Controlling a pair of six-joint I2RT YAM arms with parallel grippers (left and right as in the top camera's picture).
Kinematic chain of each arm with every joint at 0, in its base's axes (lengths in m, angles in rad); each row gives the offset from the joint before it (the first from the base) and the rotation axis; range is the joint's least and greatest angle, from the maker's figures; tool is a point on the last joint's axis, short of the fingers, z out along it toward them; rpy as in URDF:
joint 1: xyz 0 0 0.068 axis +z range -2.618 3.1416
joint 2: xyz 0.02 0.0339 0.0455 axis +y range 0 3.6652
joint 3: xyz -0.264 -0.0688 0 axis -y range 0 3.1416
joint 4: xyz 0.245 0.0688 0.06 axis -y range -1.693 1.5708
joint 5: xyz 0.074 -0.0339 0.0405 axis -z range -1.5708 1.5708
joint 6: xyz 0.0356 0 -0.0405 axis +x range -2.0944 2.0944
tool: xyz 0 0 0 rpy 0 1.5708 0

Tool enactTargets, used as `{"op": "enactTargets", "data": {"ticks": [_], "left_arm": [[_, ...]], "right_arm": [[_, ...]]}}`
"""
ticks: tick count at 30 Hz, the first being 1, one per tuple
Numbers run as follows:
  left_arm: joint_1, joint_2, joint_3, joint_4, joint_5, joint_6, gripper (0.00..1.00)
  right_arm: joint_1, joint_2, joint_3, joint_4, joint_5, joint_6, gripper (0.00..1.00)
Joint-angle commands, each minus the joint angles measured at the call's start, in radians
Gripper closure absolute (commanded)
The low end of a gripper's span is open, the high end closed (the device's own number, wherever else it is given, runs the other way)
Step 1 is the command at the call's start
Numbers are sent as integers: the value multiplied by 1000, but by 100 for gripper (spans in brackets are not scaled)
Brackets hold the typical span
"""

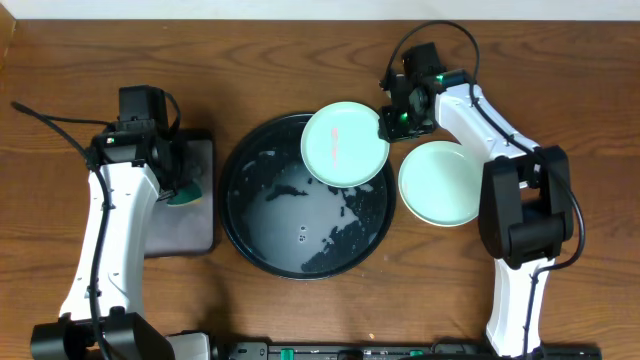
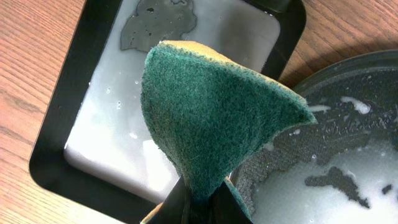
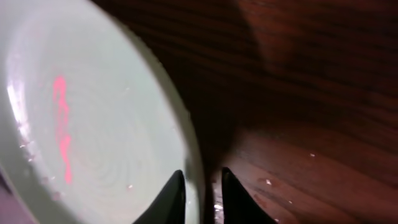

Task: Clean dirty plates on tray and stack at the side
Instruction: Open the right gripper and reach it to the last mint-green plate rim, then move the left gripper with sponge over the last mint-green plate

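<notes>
r gripper [image 3: 202,179] closing on mint plate [image 1: 345,143] rim, over tray [image 1: 224,200] edge.

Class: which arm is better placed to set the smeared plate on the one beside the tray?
Right. The right gripper is closing on the smeared plate's rim, next to the plate on the table. The left gripper is across the tray, holding a sponge.

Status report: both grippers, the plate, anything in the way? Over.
Left gripper shut on sponge over rectangular tray. Right gripper closing on rim of mint plate, over edge of round tray; pink smear inside. Nothing between it and side plate.
</notes>
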Motion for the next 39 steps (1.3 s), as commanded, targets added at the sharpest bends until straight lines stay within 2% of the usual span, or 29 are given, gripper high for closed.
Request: {"op": "enactTargets", "data": {"ticks": [1,4,14,21,26,31,39], "left_arm": [[4,1,19,-3,2,10,92],[4,1,19,-3,2,10,93],[4,1,19,-2,2,10,93],[3,-2,19,-2,13,15,92],[3,-2,19,8,92,55,92],[-16,-2,19,6,99,55,92],[-130,-2,19,28,140,58,92]], "right_arm": [[9,12,17,3,57,-6,87],[9,12,17,3,57,-6,99],[41,-87,19,-24,-133,15,99],[95,-166,19,-126,-134,50,99],[141,-127,15,-178,-117,45,99],[186,-65,5,-181,-95,45,99],[212,39,-3,-139,-67,19,99]]}}
